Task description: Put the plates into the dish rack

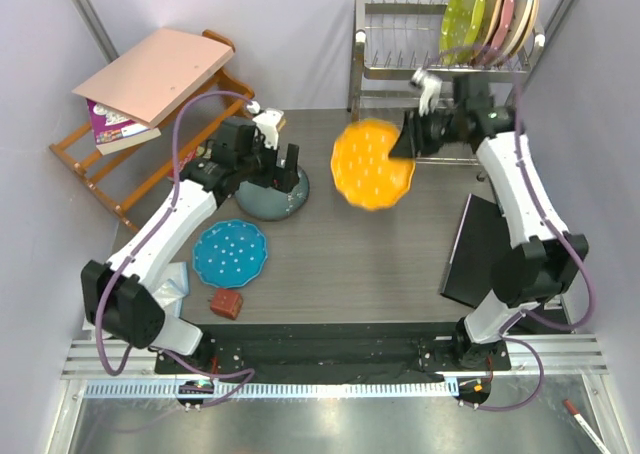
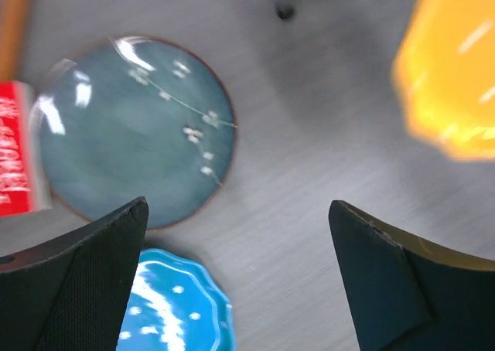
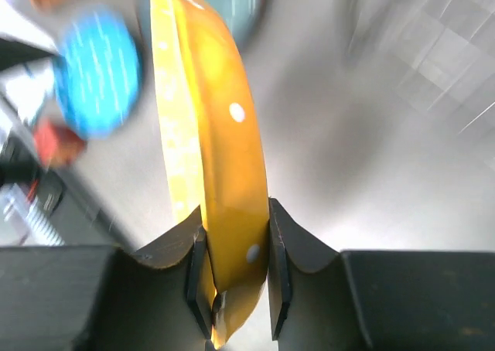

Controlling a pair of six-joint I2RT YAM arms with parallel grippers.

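Observation:
My right gripper [image 1: 408,139] is shut on the rim of the orange dotted plate [image 1: 372,163] and holds it tilted, face up, above the table, in front of the chrome dish rack [image 1: 400,64]. In the right wrist view the plate [image 3: 209,134] stands between the pads. The lime green plate [image 1: 463,16] stands in the rack's top tier. My left gripper [image 1: 285,164] is open over the dark grey-blue plate [image 1: 262,202]. That plate [image 2: 131,127] and the blue dotted plate [image 2: 166,308] show in the left wrist view. The blue plate [image 1: 230,253] lies flat at the front left.
Cream, pink and pale blue plates [image 1: 510,9] stand in the rack beside the green one. A slanted wooden shelf [image 1: 150,124] with a pink board is at the back left. A small red-brown block [image 1: 226,304] lies near the front edge. A black tray [image 1: 480,249] lies at the right.

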